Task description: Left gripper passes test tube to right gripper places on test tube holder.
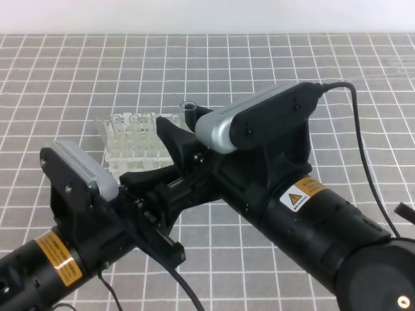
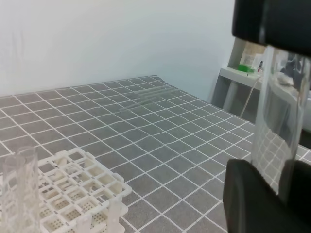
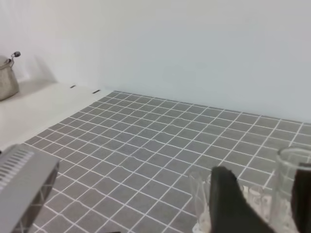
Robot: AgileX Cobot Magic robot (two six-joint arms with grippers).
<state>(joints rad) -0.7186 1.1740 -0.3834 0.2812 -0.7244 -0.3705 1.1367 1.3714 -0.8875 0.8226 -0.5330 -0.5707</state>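
The test tube stands upright in mid-air just right of the test tube holder, with only its open rim showing above the arms. In the left wrist view the clear test tube is pinched between two black fingers, so my left gripper is shut on it. My left gripper reaches up from the lower left. My right gripper comes in from the right at the tube's upper part. In the right wrist view its fingers stand on either side of the test tube, with a gap showing.
The white test tube holder holds other clear tubes and sits on a grey tiled mat. A black cable hangs off the right arm. The left arm's silver housing shows at the lower left of the right wrist view.
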